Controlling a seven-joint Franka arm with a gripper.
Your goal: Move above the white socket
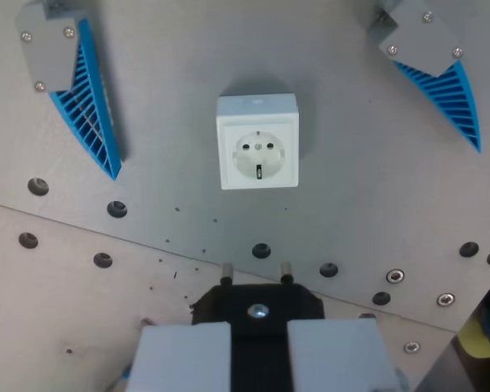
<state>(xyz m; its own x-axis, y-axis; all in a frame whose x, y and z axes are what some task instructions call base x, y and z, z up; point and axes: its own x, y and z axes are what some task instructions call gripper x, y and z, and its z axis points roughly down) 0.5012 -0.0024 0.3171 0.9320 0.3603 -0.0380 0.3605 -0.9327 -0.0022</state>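
Item one, my gripper [264, 131]: two pale grey fingers, side by side at the wrist view's bottom edge. I log them as closed on the black plug, holding it between them.

Item two, white socket [258, 140]: a square white housing with a round recess, two pin holes and a small centre screw. It sits flat on the grey metal plate [343, 196], between two blue ribbed fixtures and somewhat nearer the left one in this view, touching neither.

Item three, black plug [257, 310]: a dark body with a bright screw at its middle and two metal pins pointing up toward the socket. It lies near the bottom edge, well apart from the socket. My two pale grey fingers [182, 356] flank its lower part and clamp it.

Item four, plate: a seam runs diagonally across it, with rows of round holes and several bolt heads along the lower half.
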